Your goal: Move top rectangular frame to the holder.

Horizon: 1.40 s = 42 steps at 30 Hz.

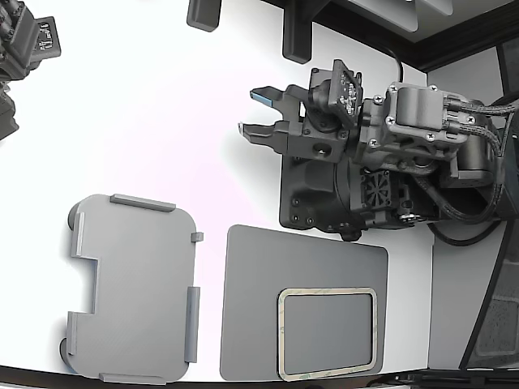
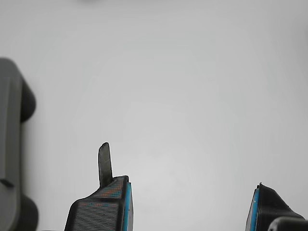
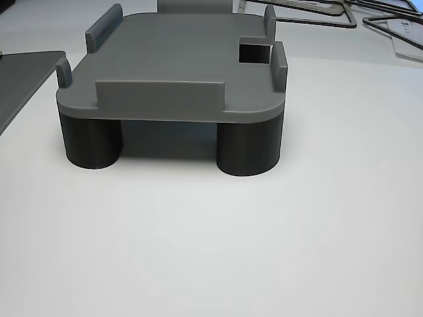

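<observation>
The top rectangular frame [image 1: 281,334], a thin beige outline with an open centre, lies flat on the dark grey mat [image 1: 259,267] at the lower right of the exterior view. The holder [image 1: 134,288], a light grey plate with raised edge tabs and a stepped notch, stands to the mat's left and carries nothing. In the other view the holder [image 3: 178,66] rests on dark round legs. My gripper [image 1: 255,113] hovers over bare white table well above the mat, open, nothing between its blue-padded fingertips. The wrist view shows the gripper [image 2: 190,209] open over the table, with the holder's edge [image 2: 9,144] at the side.
My arm's dark base [image 1: 324,194] sits just above the mat in the exterior view. Another dark device [image 1: 24,40] occupies the top left corner, and two dark blocks [image 1: 296,32] stand at the top edge. Thin dark frames [image 3: 317,13] lie behind the holder in the other view.
</observation>
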Each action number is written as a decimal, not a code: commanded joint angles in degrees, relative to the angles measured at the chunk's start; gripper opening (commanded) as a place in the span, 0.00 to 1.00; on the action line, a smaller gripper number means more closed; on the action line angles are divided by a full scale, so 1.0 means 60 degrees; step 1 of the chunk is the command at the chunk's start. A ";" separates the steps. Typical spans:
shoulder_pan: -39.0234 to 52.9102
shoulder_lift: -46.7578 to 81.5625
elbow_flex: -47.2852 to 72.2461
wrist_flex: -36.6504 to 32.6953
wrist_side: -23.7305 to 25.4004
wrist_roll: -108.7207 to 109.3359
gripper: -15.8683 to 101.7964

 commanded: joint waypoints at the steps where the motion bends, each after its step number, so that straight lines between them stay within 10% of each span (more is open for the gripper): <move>1: -0.0146 0.0220 -0.0293 -0.0044 0.0015 -0.0029 0.98; 23: 0.0498 -0.1157 -0.2168 -0.1216 0.0015 -0.0557 0.97; 42: 0.7646 -0.5273 -0.4893 0.3633 0.2109 0.5654 0.98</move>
